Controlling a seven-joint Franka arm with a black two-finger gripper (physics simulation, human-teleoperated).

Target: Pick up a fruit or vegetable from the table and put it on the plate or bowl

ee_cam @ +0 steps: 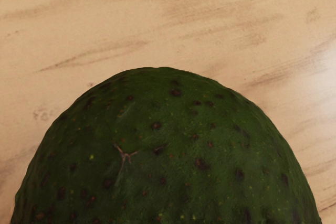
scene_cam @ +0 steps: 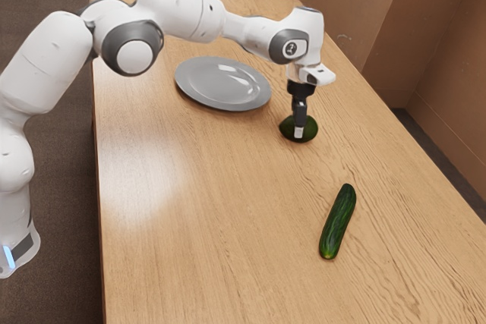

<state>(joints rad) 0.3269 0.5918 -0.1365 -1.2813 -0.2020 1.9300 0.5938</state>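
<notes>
**Well, the gripper is down on the avocado, beside the plate**

In the exterior view, the white arm comes in from the left, bends over the far part of the wooden table and points its hand straight down. The black gripper stands upright at the dark green avocado, which sits on the table top. The gripper's tip is low against the side of the fruit that faces this camera. From this angle I cannot tell whether it is clamped on the avocado or merely set around it. The avocado lies near the grey plate, to the exterior view's right of it and a little nearer the camera. The two are apart, with a strip of wood between them. The plate is round, shallow and glossy. Well apart from both, nearer the camera and further to the exterior view's right, a long green cucumber lies flat on the table, set at a slant.

In the wrist view, the avocado sits right under the hand. It shows as a rounded dome of dark green, pebbled skin, flecked with dark spots and a few tiny pale ones. A small light, star-shaped mark lies near its middle. Beyond it runs the light wood grain of the table, its brown streaks passing across. The fruit rests on the wood, off the plate.
</notes>
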